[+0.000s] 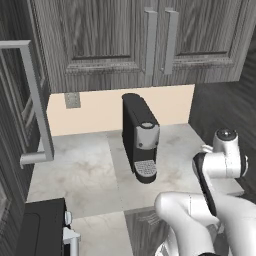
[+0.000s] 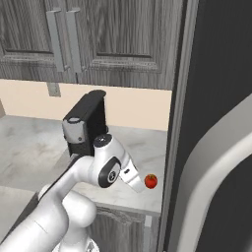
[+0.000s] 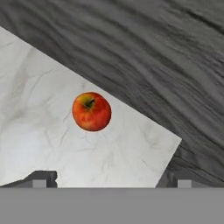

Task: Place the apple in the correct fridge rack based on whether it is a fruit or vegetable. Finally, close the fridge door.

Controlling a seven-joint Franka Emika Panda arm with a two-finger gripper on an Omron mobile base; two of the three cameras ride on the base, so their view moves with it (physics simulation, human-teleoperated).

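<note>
**One apple on the counter, gripper wide open above it**

Two upper cabinet doors [image 1: 105, 35] of dark grey wood grain, each with a vertical bar handle, span the wall above the work area. Beneath them runs a pale marble countertop [image 1: 80, 170] backed by a beige wall strip carrying a grey outlet plate [image 1: 72, 100]. At the right of the right base view stands a tall dark panel [image 2: 221, 98] with a broad curved grey handle; it is probably the fridge door, though the angle does not confirm this.

The white robot arm [image 2: 93, 170] reaches forward and down over the countertop's right portion. A black pod coffee machine [image 1: 141, 137] with a grey brew head stands upright on the countertop, near the wall, left of the arm in the left base view.

The gripper [image 3: 111, 177] points down at the counter with its jaws spread fully apart; nothing is between them and nothing is held.

The apple [image 3: 91, 111], red with a dark stem dimple, rests on the marble near the counter's corner. In the right base view the apple [image 2: 150, 181] lies just beyond the arm's wrist, close to the dark panel's edge.
</note>
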